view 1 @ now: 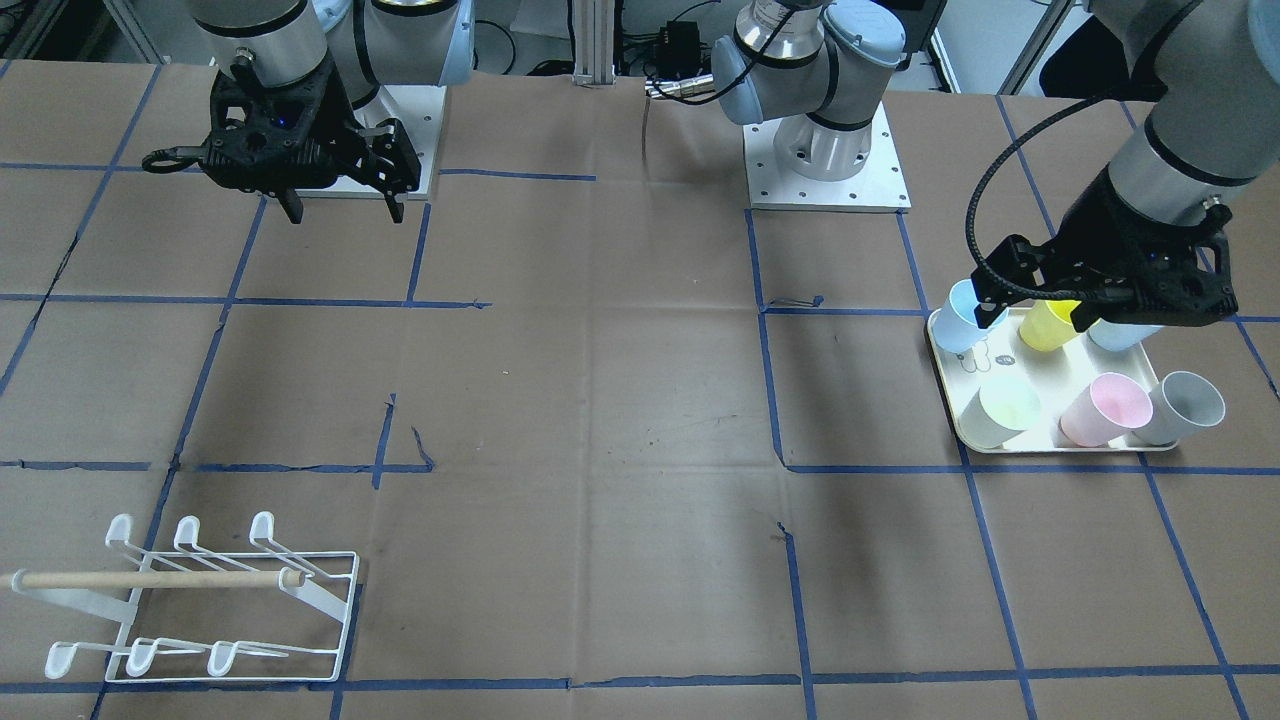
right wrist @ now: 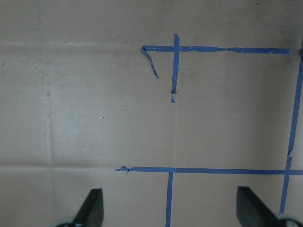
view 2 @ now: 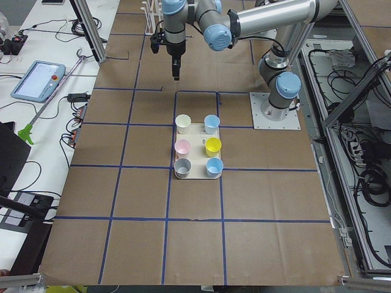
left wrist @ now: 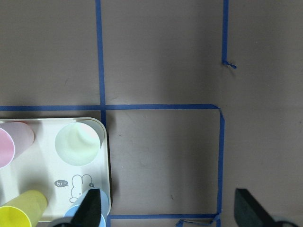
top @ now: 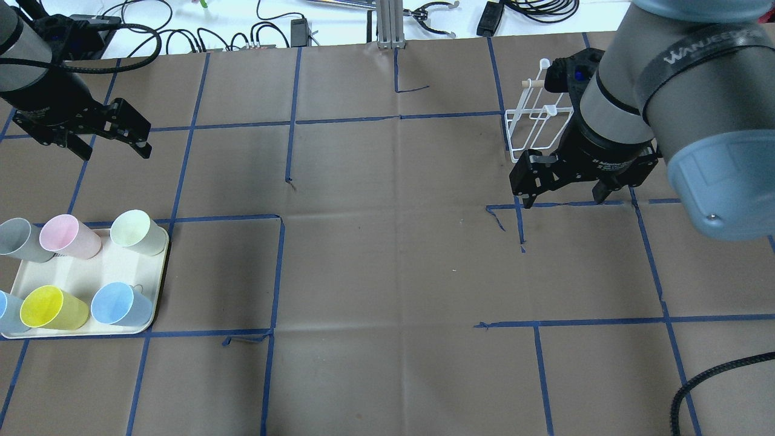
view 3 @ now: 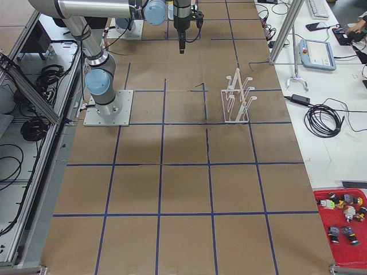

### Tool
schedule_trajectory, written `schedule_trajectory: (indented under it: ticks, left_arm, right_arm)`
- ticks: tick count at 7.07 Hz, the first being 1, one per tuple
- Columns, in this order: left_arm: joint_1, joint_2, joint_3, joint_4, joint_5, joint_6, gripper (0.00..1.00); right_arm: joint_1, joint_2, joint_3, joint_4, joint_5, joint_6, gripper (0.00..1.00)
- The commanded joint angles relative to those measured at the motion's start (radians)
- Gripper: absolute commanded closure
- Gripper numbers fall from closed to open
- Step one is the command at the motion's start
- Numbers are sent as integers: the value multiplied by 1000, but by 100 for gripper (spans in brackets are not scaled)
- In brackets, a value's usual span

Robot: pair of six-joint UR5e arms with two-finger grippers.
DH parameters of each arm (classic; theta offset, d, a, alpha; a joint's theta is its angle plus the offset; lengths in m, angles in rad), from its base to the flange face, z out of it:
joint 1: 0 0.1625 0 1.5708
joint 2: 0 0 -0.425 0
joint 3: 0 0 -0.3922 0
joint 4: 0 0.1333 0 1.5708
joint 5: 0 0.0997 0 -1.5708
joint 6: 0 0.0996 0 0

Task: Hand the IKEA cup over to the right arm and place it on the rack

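Spread wide, the black two-finger left gripper [left wrist: 170,208] hangs above the table and holds nothing. Its wrist view looks down on one corner of the tray, with bare paper between the fingertips. The black two-finger right gripper [right wrist: 170,208] likewise has its fingers far apart and empty, above taped paper.

Brown paper with a grid of blue tape covers the whole table [top: 387,272]. Over it reaches the silver-grey right arm [top: 684,91] with pale blue joint caps, which hides part of the rack in the overhead view. The small white wire rack [view 1: 318,597] stands at the robot's right, toward the operators' edge, well apart from the right gripper (the front-facing view shows the gap plainly). Its upturned prongs stand in two rows of three, and a light wooden dowel [view 1: 150,579] lies across it.

At the robot's left the cream rectangular tray [top: 85,275] lies flat on the paper. Six pastel cups stand on it, mouths up, in two rows of three. The grey cup [top: 18,239], pink cup [top: 66,236] and pale green cup [top: 136,232] are in the row farther from the robot. The end blue cup [view 2: 214,166], yellow cup [top: 51,307] and inner blue cup [top: 118,303] are in the nearer row. Neither gripper touches any cup.
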State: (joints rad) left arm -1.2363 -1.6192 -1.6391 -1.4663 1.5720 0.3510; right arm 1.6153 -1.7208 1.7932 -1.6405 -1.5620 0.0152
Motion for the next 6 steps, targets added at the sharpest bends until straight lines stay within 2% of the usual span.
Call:
schedule_trajectory:
  ticks: [1, 4, 6]
  left_arm:
    - [92, -16, -69, 32, 2, 38, 0]
    - [133, -5, -258, 229, 3, 77, 0]
    - [144, -13, -336, 314, 3, 77, 0]
  right_arm:
    - [0, 1, 0, -6, 3, 3, 0]
    - [0, 1, 2, -9, 11, 11, 0]
    - [0, 29, 0, -30, 168, 11, 0]
